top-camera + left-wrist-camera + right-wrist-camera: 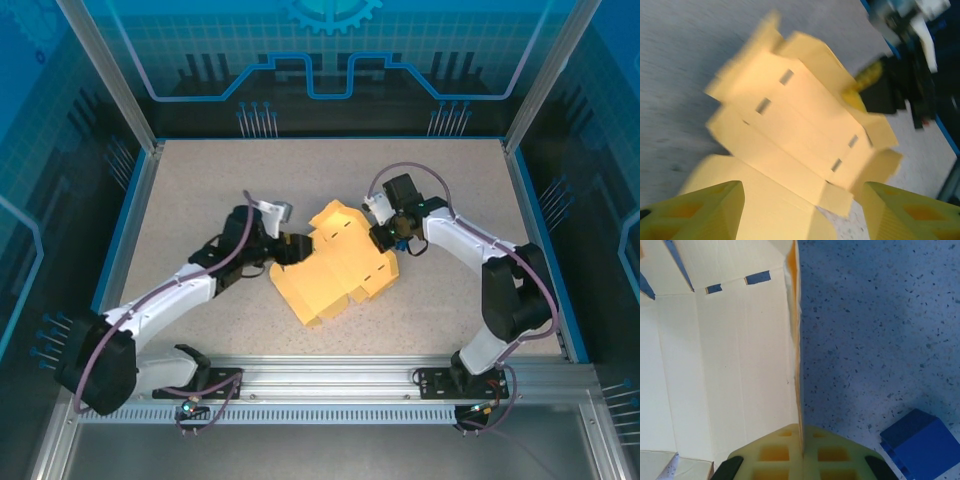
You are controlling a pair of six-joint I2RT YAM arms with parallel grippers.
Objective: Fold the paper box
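Lying near the middle of the speckled table [200, 190], the paper box [335, 270] is a pale yellow die-cut sheet, partly folded, with flaps raised along its far side. It sits between the two arms. Its card is plain, marked by creases and short rectangular slots [786, 76], in pairs near its ends; two of these slots [758, 277] also show in the right wrist view, with the table's blue-grey surface visible through them.

The left gripper [290, 248] is at the sheet's left edge, and its yellow fingers [715, 210] stand wide apart, with the box [800, 135] spread out ahead of them and blurred.

The right gripper [382, 238] is at the sheet's right side. Its fingers [775, 452] are closed together, pinching one upright wall of the box [730, 365] between them.

A small blue block [920, 445] rests on the table just to the right of those fingers, apart from the card.

A gear outline [330, 12] is printed on the blue back panel.
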